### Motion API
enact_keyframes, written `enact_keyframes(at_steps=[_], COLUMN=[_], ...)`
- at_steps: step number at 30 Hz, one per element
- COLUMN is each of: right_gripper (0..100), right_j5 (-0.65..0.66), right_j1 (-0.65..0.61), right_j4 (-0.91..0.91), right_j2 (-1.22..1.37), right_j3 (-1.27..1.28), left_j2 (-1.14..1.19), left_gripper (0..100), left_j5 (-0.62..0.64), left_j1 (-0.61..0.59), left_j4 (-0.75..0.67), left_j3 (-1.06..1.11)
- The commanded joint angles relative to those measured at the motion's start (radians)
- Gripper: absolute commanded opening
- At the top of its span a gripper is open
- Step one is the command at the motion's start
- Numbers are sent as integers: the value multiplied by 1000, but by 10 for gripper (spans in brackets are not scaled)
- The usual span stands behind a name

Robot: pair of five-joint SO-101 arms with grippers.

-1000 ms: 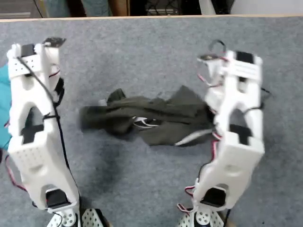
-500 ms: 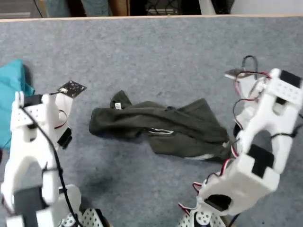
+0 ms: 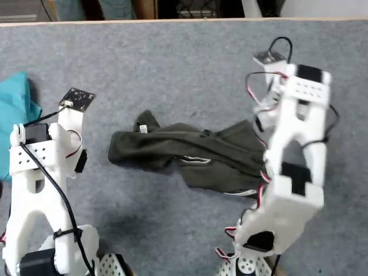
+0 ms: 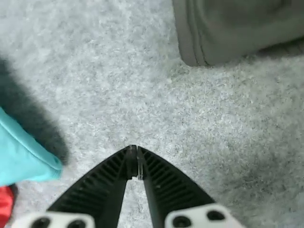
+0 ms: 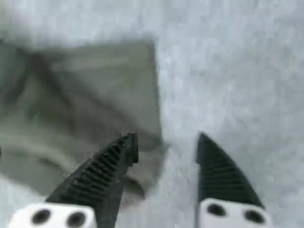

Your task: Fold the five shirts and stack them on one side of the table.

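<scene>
Centre of the grey table (image 3: 172,63): an olive-green shirt (image 3: 195,156) is seen lying crumpled and unfolded, stretched out from left to right. A small label (image 3: 141,127) is turned up at its far left corner.

On the left, the left arm (image 3: 40,184) is raised over bare table, well clear of the shirt's left end. The left gripper (image 4: 132,162) is shown with its black fingers pressed together tip to tip. Nothing is caught between them, and grey table is seen beneath the tips. The shirt's left end is seen just beyond, apart from the fingers.

At the left edge of the table a teal cloth (image 3: 16,115) is bunched up, to the left of that arm. A scrap of something red (image 4: 4,209) is glimpsed right against the teal; what it is cannot be told.

Over on the right, the right arm (image 3: 290,161) is set over the shirt's right end, and part of the cloth is hidden under it. The right gripper (image 5: 166,142) is held with its jaws partly open. One finger is placed over the shirt's edge, the other over bare table just beside it. No cloth is pinched, and whether the finger touches the fabric cannot be made out.
</scene>
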Motion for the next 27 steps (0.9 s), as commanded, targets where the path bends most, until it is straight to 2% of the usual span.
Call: enact_keyframes(at_steps=[1, 10, 16, 27], right_gripper=[304, 197, 198, 198], right_j5=[-86, -149, -150, -167], right_j1=[-38, -87, -114, -118], right_j4=[-28, -34, -29, -98], right_j2=[116, 343, 351, 472], right_j3=[-125, -260, -340, -351], left_j2=[-26, -28, -28, -28], left_gripper=[28, 28, 28, 28], left_j5=[26, 60, 103, 104], left_j1=[4, 4, 4, 4], left_j4=[-3, 43, 55, 95], left_j3=[-15, -24, -25, -53])
